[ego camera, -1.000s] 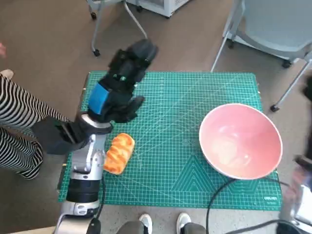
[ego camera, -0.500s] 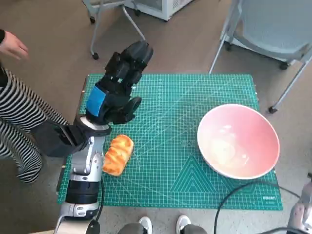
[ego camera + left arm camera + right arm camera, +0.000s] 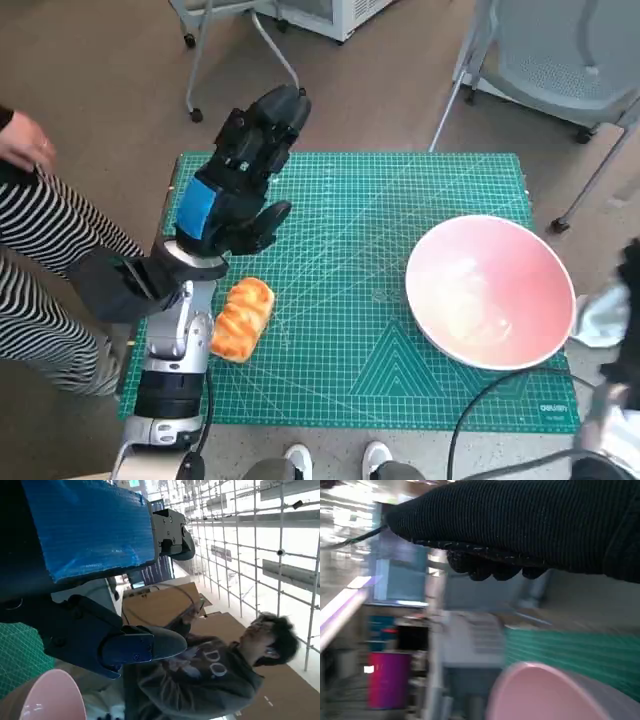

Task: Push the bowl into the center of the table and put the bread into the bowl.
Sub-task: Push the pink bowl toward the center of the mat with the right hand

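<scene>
The pink bowl [image 3: 490, 290] stands empty on the right side of the green cutting mat [image 3: 350, 230]. The bread [image 3: 243, 317], an orange-brown loaf, lies near the mat's left front. My left hand [image 3: 245, 175] hovers above the mat's left back part, beyond the bread, fingers spread and holding nothing. In the left wrist view its black fingers [image 3: 145, 647] stand apart, with the bowl's rim [image 3: 50, 700] beneath. My right hand [image 3: 628, 330] is a blurred dark shape at the picture's right edge, just beside the bowl. The right wrist view shows the glove [image 3: 530, 525] above the bowl [image 3: 555, 695]; its grip is unclear.
A person in striped trousers [image 3: 40, 250] stands close to the table's left side; another person [image 3: 225, 670] shows in the left wrist view. A black cable [image 3: 465, 405] crosses the mat's front right. Chair legs [image 3: 580, 200] stand behind and to the right.
My right arm, almost out of the picture half a second ago, has come up beside the bowl's right rim. The left hand, bread and bowl have barely moved. The person's hand at left shifted.
</scene>
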